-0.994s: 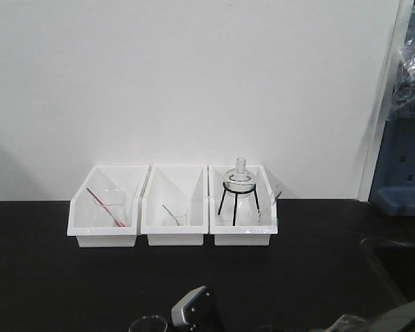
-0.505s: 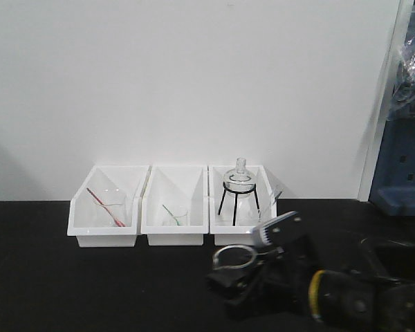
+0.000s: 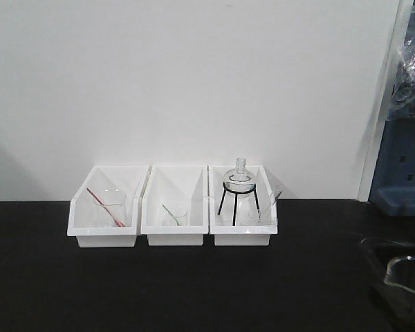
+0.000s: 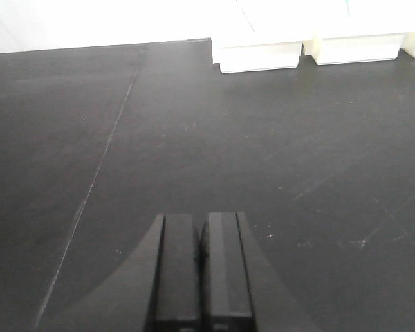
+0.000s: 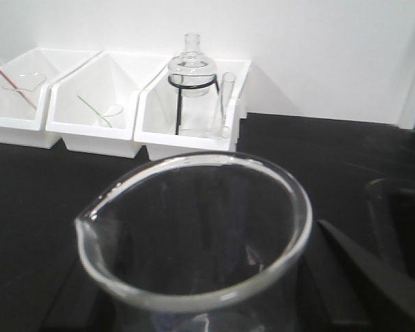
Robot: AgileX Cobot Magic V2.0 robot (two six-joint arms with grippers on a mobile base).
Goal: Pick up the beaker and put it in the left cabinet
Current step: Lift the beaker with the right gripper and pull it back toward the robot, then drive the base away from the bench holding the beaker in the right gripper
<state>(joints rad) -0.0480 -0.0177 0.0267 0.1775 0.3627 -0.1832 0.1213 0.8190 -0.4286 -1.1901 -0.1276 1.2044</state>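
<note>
Change: the beaker (image 3: 407, 271) now shows only as a glass rim at the lower right edge of the front view. Half a second ago it was at centre, in front of the white bins (image 3: 173, 220), with the arm in full sight. Half a second before that it was at the bottom edge, left of centre.
Beaker position: upright, mouth up, above the dark tabletop (image 3: 194, 290) and well to the right of the bins. In the right wrist view its rim and spout fill the foreground.
Right fingers (image 5: 363, 280): only a dark edge shows beside the glass and the contact is hidden. The beaker sits fixed before the wrist camera, so the fingers are judged to be closed on it.
Left fingers (image 4: 176, 270): pressed together with nothing between them, over bare tabletop.
Untouched items: the flask on tripod (image 3: 239, 181) and the rod beakers (image 3: 111, 204) stand in their bins as before.
Left cabinet: not identifiable in any view. A blue-grey slotted panel (image 3: 401, 162) at the right edge of the front view cannot be named with confidence.
Task meaning: the pick appears complete and the carry is under way. Placement has not begun.
</note>
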